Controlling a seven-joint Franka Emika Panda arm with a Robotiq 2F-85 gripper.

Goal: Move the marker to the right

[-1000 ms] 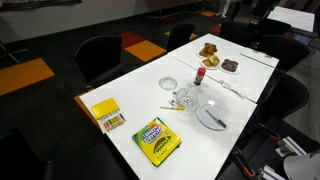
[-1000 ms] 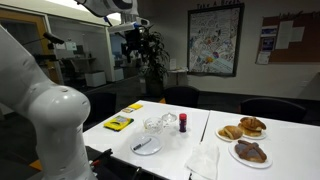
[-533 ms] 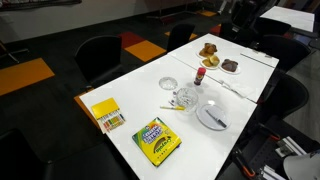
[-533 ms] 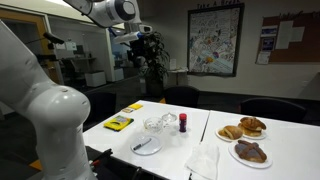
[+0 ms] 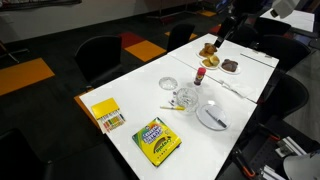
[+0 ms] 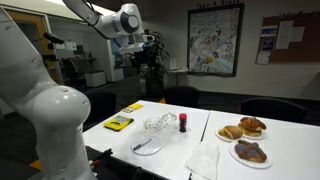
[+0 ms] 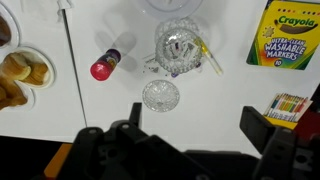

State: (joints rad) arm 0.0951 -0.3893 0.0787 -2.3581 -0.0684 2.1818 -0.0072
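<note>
White tabletop (image 5: 135,100) takes up most of an exterior view, and nothing on it has shifted in the last second. The marker (image 5: 172,108) lies flat near the middle, just in front of a glass jar (image 5: 187,98), with the green-yellow box (image 5: 157,140) nearer the camera and the red-capped bottle (image 5: 199,74) farther off. The arm is what has changed. A second ago it was only a dark shape in the top corner, and now the gripper (image 5: 221,28) has swung in high above the table, only lining up with the pastries (image 5: 209,50) from this angle. In an exterior view from the other side, the gripper (image 6: 150,58) has slid sideways and dropped a little, yet it is high above the tabletop (image 6: 200,135); the marker is too small to pick out there. The wrist view looks straight down. The marker (image 7: 208,54) is a slanted yellowish stick at the edge of the glass jar (image 7: 178,48), touching it or nearly so. The box (image 7: 285,35) lies on one side of it, the bottle (image 7: 105,66) on the other, and a glass dish (image 7: 160,96) sits closer to the gripper (image 7: 192,118). The fingers (image 7: 134,125) stand wide apart with nothing between them. The reach looks to be under way, with the descent and the grasp yet to come, and the nearby jar leaves little room.
</note>
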